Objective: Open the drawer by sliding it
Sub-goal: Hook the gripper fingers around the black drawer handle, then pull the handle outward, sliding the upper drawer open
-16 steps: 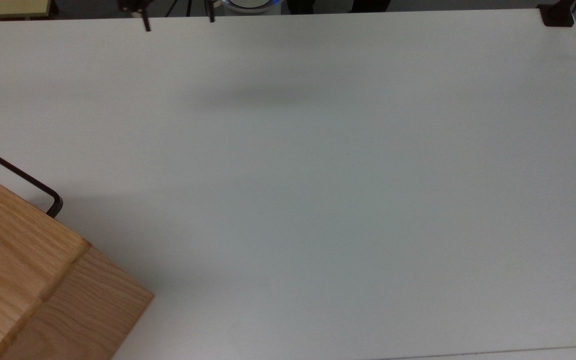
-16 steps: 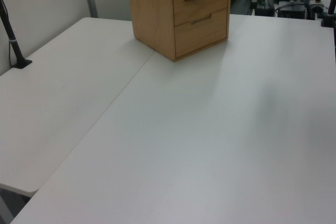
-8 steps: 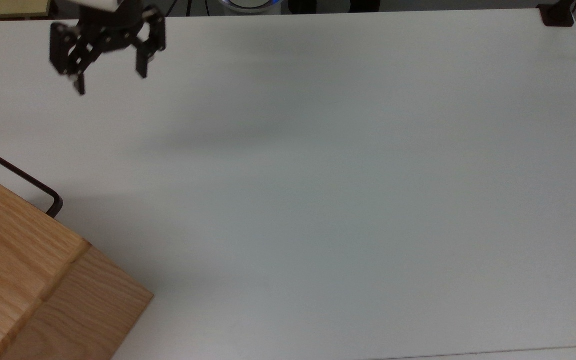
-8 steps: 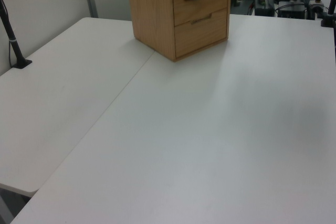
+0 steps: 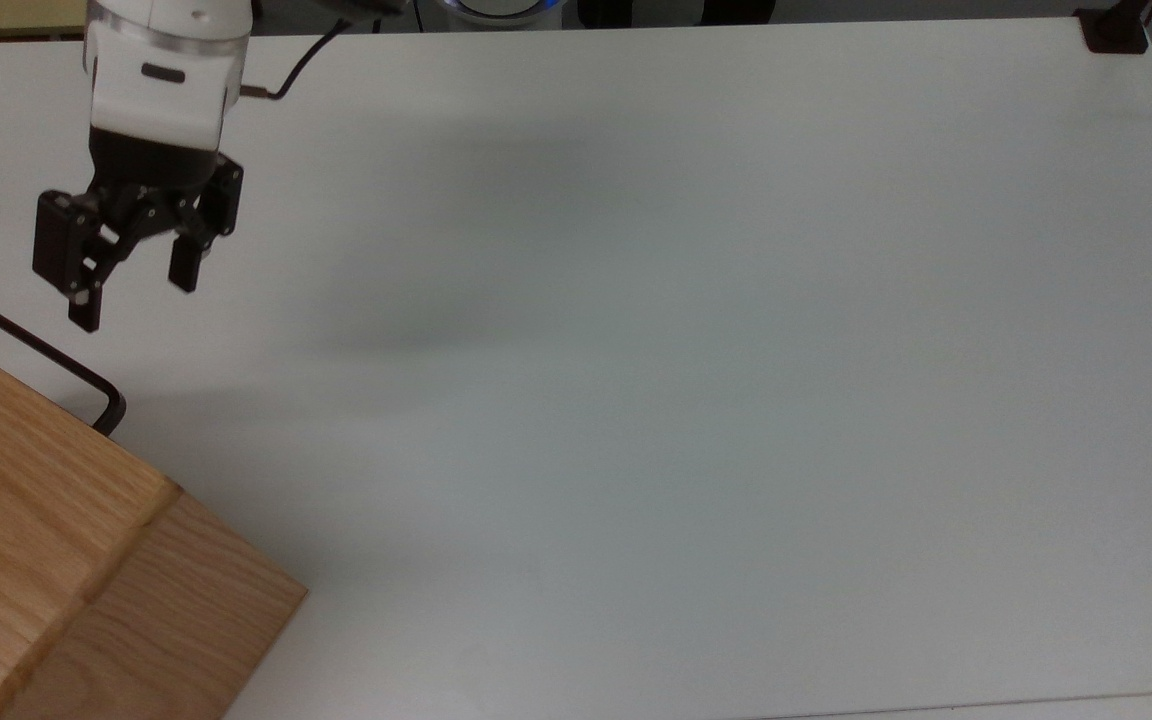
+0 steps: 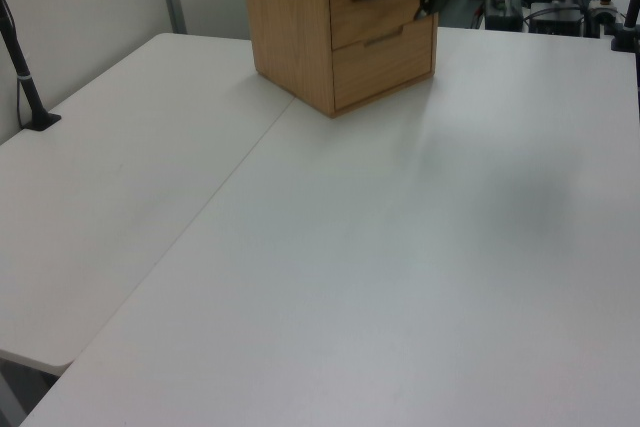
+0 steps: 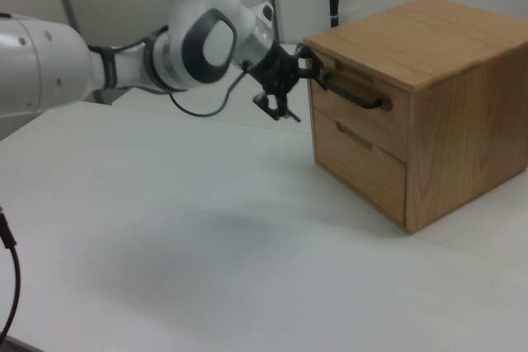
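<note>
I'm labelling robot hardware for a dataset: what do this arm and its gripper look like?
The arm has glossy white rounded shells, dark grey joint rings and a small blue light on top. A thin black cable runs alongside. The gripper is black, with two slim fingers.

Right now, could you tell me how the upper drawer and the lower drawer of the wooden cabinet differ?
The upper drawer carries a black bar handle standing proud of its front; the lower drawer shows just a small notch cut into its top edge. The open gripper hangs beside one end of the upper drawer's handle, without clasping it, while the lower drawer has nothing near it. Both are light oak, shut, and flush with the cabinet front.
</note>
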{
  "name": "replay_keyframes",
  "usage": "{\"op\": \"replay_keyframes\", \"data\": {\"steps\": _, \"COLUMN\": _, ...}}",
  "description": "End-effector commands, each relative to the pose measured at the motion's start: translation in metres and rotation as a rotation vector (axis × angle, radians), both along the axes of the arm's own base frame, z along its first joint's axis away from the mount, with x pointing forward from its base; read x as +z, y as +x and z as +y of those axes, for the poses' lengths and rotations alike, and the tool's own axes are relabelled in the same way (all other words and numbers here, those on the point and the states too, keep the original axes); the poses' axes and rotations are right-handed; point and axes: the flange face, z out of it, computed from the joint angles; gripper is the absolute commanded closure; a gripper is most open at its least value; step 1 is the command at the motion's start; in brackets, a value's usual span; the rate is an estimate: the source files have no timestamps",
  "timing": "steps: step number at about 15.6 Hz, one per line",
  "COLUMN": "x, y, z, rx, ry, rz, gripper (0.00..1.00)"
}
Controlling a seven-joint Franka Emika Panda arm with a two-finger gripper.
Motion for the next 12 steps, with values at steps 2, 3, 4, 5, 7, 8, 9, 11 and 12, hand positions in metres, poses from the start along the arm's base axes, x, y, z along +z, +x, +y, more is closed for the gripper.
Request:
{"op": "replay_keyframes", "data": {"steps": 2, "x": -0.023, "y": 0.015, "z": -0.023, "rx": 0.038, "ry": -0.051, "rz": -0.087, "gripper": 0.21}}
{"op": "replay_keyframes", "data": {"steps": 3, "x": -0.024, "y": 0.016, "z": -0.03, "rx": 0.038, "ry": -0.058, "rz": -0.11, "gripper": 0.21}}
{"op": "replay_keyframes", "data": {"steps": 4, "x": -0.023, "y": 0.015, "z": -0.035, "rx": 0.037, "ry": -0.066, "rz": -0.127, "gripper": 0.21}}
{"op": "replay_keyframes", "data": {"steps": 5, "x": -0.021, "y": 0.015, "z": -0.038, "rx": 0.036, "ry": -0.069, "rz": -0.14, "gripper": 0.21}}
{"op": "replay_keyframes", "data": {"steps": 7, "x": -0.014, "y": 0.013, "z": -0.038, "rx": 0.033, "ry": -0.066, "rz": -0.153, "gripper": 0.21}}
{"op": "replay_keyframes", "data": {"steps": 8, "x": -0.013, "y": 0.012, "z": -0.036, "rx": 0.03, "ry": -0.063, "rz": -0.155, "gripper": 0.21}}
{"op": "replay_keyframes", "data": {"steps": 9, "x": -0.008, "y": 0.011, "z": -0.035, "rx": 0.032, "ry": -0.064, "rz": -0.159, "gripper": 0.21}}
{"op": "replay_keyframes", "data": {"steps": 11, "x": -0.006, "y": 0.009, "z": -0.036, "rx": 0.031, "ry": -0.065, "rz": -0.162, "gripper": 0.21}}
{"op": "replay_keyframes", "data": {"steps": 12, "x": -0.005, "y": 0.01, "z": -0.035, "rx": 0.034, "ry": -0.066, "rz": -0.163, "gripper": 0.21}}
